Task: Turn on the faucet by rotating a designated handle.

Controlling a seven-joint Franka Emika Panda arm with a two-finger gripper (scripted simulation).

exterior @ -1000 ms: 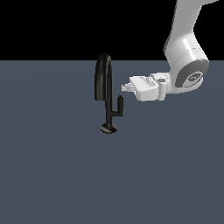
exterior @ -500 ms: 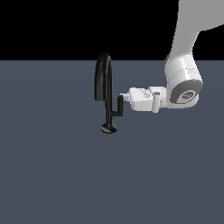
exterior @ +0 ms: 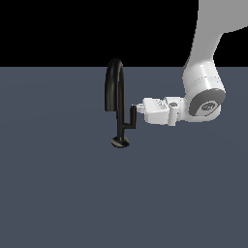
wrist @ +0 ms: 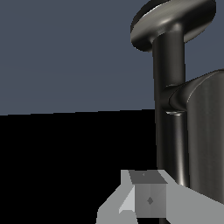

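Although the Panda arm [exterior: 206, 72] fills the exterior view's right, its upper links run out of the picture past the top edge, so only the white forearm, the grey-capped wrist joint and the hand show. The floor [exterior: 63, 193] is a flat, matte slate-blue plane meeting a black background. On it, a little toward the exterior view's left of centre, stands the faucet [exterior: 115, 87]: glossy black, with a tall inverted-U spout, a thin upright stem and a small round base disc. The wrist view shows that stem and disc very close, while the arched spout is cut off. Branching from the stem toward the arm is the handle [exterior: 130, 121], a thin black L-shaped lever ending in a short upright bar. The gripper [exterior: 137, 107], pale grey and blocky, lies level with its tip at the top of that bar; whether it touches I cannot tell, but the jaws are closed, since both fingers show with their tips together. Against half a second ago, the hand has barely moved.
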